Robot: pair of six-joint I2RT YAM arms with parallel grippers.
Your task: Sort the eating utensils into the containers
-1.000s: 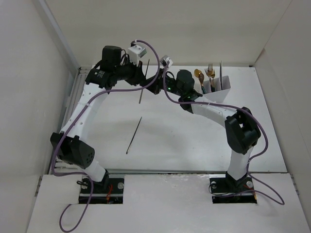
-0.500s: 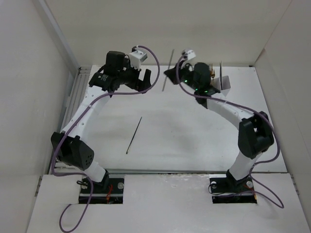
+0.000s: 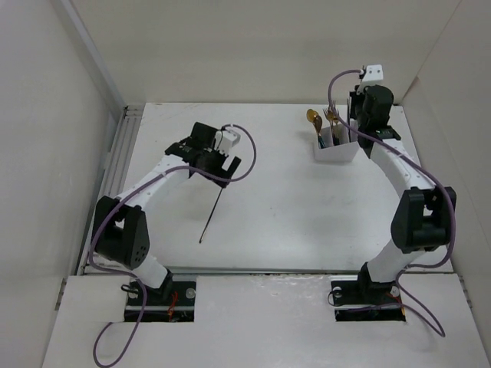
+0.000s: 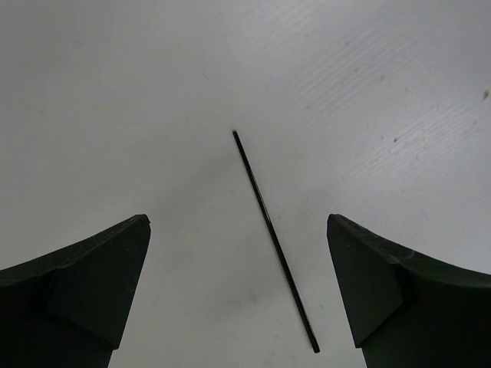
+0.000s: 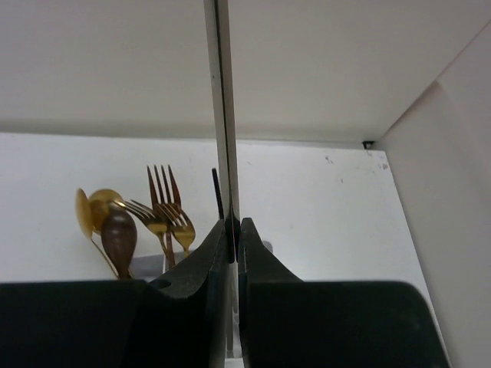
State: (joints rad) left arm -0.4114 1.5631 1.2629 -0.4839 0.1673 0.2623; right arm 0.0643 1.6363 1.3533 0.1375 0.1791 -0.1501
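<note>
One thin dark chopstick (image 3: 212, 215) lies on the white table. My left gripper (image 3: 222, 165) hangs open just above its far end. In the left wrist view the chopstick (image 4: 272, 234) runs between the spread fingers (image 4: 84, 284) and touches neither. My right gripper (image 3: 355, 123) is shut on a silver chopstick (image 5: 222, 115) and holds it upright over the right end of the white container (image 3: 335, 151). Gold forks (image 5: 165, 207), a gold spoon (image 5: 115, 226) and a dark chopstick (image 5: 218, 193) stand in the container.
White walls close in the table on the left, the back and the right; the container stands near the back right corner. Purple cables loop off both wrists. A metal rail (image 3: 115, 165) runs along the table's left edge.
The left gripper opened and let go of the silver chopstick, then swung down over the chopstick on the table. The right arm carried the silver chopstick right, to above the container.
</note>
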